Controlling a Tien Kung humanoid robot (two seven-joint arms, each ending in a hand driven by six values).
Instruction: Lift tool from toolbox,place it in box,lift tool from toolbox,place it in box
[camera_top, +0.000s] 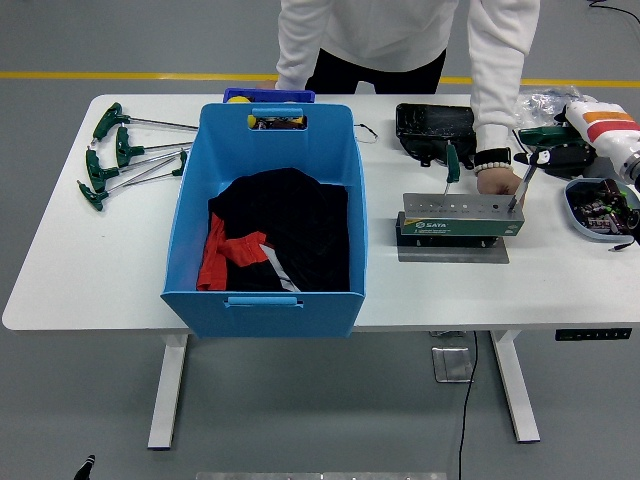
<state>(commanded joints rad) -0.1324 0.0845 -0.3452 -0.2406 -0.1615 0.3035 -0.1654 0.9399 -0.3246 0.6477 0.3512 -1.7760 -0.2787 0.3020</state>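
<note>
Right hand (610, 135), white with an orange band, enters at the table's far right edge; I cannot tell how its fingers stand, because dark tools and a clear bag crowd around it. From my station, the toolbox (458, 222), a grey metal rack on a flat base, sits just to the left of that hand, near the middle right of the white table (60, 260). Two T-handle tools stand upright in the rack: a green-handled one (451, 162) toward its left and a second one (522, 178) at its right end. A person's hand (497, 181), with a dark band at the wrist, rests on the table just behind the rack, touching or nearly touching that right-end tool. Left of the rack stands the blue box (265, 210), holding black and red cloth (275, 235). Five more green T-handle tools (125, 155) lie loose on the table left of the box. A black tray (433, 130) lies behind the rack, and a small grey bowl (600, 208) of parts sits at the right edge. Only the tip of my left hand is visible to me, at the bottom left.
</note>
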